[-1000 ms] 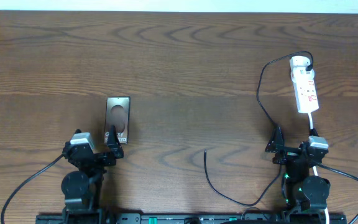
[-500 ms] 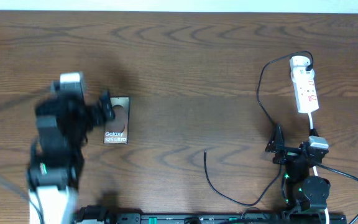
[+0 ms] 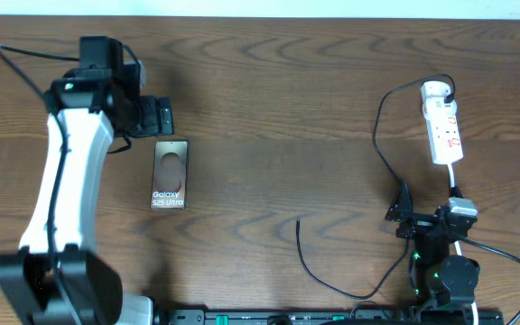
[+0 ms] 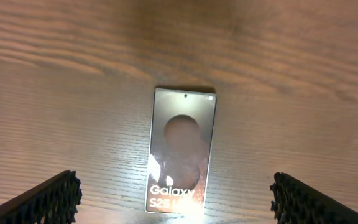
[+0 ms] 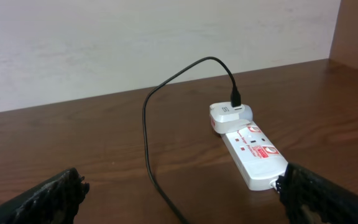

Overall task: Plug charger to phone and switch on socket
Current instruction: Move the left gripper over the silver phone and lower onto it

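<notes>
Bronze-gold phone (image 4: 182, 149) lies flat between the left arm's spread fingers (image 4: 48, 199), touching neither.

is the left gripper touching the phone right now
Apart. The left wrist view shows the phone lying flat on the table, with bare wood between it and each of the open left gripper's fingers.

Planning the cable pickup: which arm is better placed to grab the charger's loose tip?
Right. Its open right pincer sits nearer the charger tip; the left pincer hovers far off, beyond the phone.
</notes>
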### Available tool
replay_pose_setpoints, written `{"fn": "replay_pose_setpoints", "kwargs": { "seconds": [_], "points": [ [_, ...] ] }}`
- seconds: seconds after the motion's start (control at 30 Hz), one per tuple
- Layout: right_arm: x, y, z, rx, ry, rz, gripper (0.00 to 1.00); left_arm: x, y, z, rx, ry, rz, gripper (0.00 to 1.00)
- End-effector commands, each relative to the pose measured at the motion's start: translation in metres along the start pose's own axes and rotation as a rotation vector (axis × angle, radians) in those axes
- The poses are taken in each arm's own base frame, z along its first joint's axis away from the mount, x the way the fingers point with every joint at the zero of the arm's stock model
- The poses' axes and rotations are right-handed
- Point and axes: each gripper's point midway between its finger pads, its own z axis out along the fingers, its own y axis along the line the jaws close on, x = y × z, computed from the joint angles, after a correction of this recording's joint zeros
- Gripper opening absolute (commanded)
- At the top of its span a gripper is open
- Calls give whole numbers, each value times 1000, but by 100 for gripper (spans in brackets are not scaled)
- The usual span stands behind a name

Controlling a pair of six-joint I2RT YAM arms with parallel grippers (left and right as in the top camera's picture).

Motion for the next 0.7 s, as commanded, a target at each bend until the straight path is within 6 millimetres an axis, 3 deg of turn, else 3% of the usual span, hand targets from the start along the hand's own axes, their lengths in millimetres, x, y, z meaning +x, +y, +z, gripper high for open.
{"fn": "replay_pose_setpoints", "kwargs": {
  "seconds": [0.0,0.2,0.67],
  "points": [
    [0,1,0,-2,-1,-8,99,3,0,15,-1,57,3,96],
    [0,1,0,-2,-1,-8,99,17,-2,37,20,154,-6,96],
    [0,1,0,-2,-1,-8,99,31,-3,64,30,185,48,96]
  ]
}}
